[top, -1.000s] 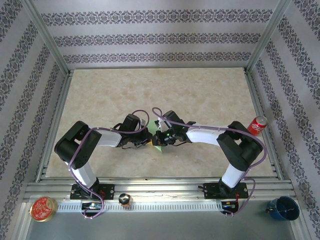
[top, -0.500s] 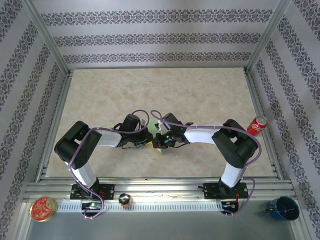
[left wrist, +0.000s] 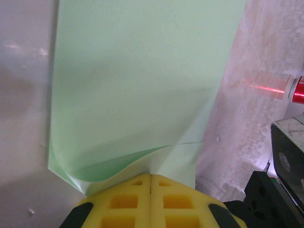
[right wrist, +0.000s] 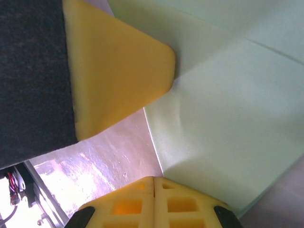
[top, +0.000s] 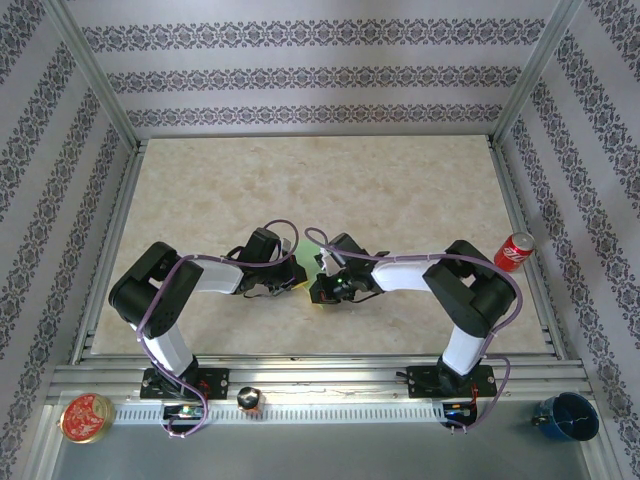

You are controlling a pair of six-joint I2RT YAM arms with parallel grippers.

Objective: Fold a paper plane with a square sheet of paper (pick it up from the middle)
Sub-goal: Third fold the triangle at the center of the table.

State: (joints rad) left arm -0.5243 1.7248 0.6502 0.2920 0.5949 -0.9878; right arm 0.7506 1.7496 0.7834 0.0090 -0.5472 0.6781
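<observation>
The square sheet of paper (left wrist: 142,80) is pale green and lies partly folded on the table, with one layer curling up at its near left corner. My left gripper (left wrist: 150,176) is shut, and its yellow tips touch the paper where a crease ends. My right gripper (right wrist: 153,179) is also shut, its tips at the paper's (right wrist: 228,123) near edge beside bare table. The left gripper's yellow finger (right wrist: 118,71) rests its tip on the sheet. From above, both grippers (top: 298,272) (top: 320,287) meet at the table's middle and cover most of the paper (top: 311,250).
A red soda can (top: 515,250) stands at the table's right edge. A round tin (top: 86,417) and a blue cup (top: 566,416) sit on the front rail. Metal frame posts and patterned walls enclose the table (top: 400,190).
My right gripper has shifted a little right and nearer over the paper, with its elbow drawn in. The left arm has stayed still.
</observation>
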